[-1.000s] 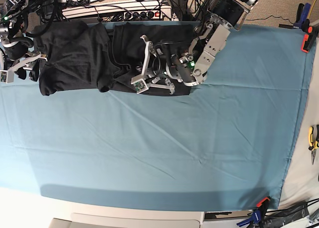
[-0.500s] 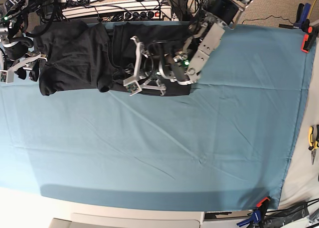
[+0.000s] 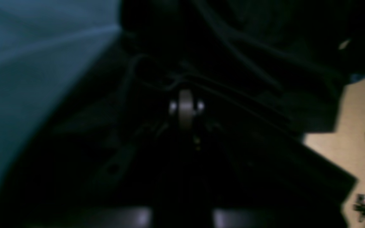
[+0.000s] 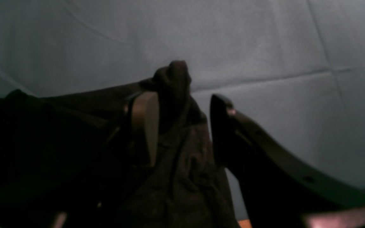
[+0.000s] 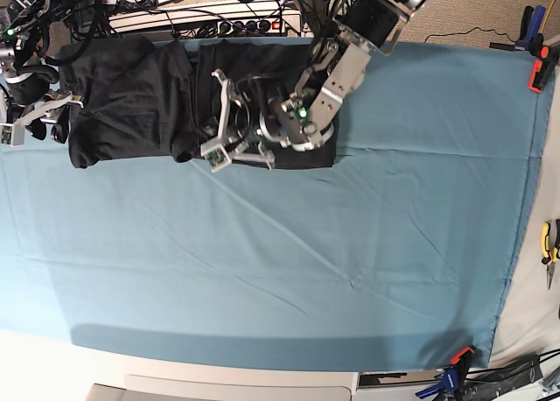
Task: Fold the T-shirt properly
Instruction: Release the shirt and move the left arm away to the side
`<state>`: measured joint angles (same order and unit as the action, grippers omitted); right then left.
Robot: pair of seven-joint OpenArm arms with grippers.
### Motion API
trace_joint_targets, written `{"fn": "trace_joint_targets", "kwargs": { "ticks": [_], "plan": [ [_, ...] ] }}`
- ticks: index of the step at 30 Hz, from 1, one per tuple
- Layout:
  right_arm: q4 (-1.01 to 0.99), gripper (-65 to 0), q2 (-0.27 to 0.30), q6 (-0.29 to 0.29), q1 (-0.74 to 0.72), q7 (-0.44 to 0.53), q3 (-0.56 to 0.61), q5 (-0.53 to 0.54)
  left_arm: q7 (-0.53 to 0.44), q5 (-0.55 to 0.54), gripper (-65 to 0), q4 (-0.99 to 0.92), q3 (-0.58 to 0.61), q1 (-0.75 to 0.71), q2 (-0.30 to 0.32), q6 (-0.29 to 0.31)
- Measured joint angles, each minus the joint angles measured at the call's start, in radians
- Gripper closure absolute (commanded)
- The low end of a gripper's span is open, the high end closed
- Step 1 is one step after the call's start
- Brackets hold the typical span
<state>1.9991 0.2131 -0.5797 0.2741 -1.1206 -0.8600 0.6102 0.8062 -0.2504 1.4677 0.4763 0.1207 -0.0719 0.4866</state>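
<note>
The black T-shirt lies bunched along the far left of the teal cloth, plain side showing. My left gripper hangs well above the shirt's middle. In the left wrist view its fingertips are pressed together, and creases in the dark T-shirt run toward them, but it looks shut on nothing. My right gripper sits at the shirt's left edge. In the right wrist view this gripper stands open with a ridge of the T-shirt between its fingers.
The teal table cloth covers the table toward me and to the right. Power strips and cables run just behind the shirt. Clamps hold the cloth at the right edge, pliers lie beyond it, and another clamp sits at the front.
My left arm has shifted a little leftward above the shirt, its gripper staying near the shirt's middle. The right arm has stayed put.
</note>
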Motion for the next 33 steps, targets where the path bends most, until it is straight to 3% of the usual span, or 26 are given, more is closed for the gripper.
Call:
{"fn": "trace_joint_targets", "kwargs": {
  "ticks": [12,13,17,22,27,30,33],
  "plan": [
    [0.0,-26.8,0.0,0.0,0.0,0.0,0.0,0.0,-0.045,0.018,0.0,-0.068,0.0,0.109,0.0,0.0],
    [0.0,-26.8,0.0,0.0,0.0,0.0,0.0,0.0,-0.043,0.054,0.0,-0.072,0.0,0.114,0.0,-0.017],
    [0.0,-26.8,0.0,0.039,0.0,0.003,0.0,-0.014,0.014,0.138,0.0,-0.074,0.0,0.18,0.04,-0.209],
    [0.0,-26.9,0.002,0.056,-0.002,0.036,0.0,-0.064,0.07,0.134,0.0,-0.074,-0.107,0.288,0.135,-0.282],
    [-0.039,-26.9,0.056,0.072,-0.001,0.038,0.0,-0.084,0.138,-0.038,0.0,-0.073,-0.294,0.333,0.234,-0.27],
    [-0.166,-29.5,0.118,0.084,-0.006,0.026,0.0,-0.08,0.183,-0.138,0.0,-0.074,-0.391,0.33,0.322,-0.2],
    [-0.355,-35.0,0.173,0.094,-0.023,-0.024,-0.002,0.002,0.214,-0.269,0.0,-0.074,-0.462,0.327,0.426,-0.137]
  ]
}}
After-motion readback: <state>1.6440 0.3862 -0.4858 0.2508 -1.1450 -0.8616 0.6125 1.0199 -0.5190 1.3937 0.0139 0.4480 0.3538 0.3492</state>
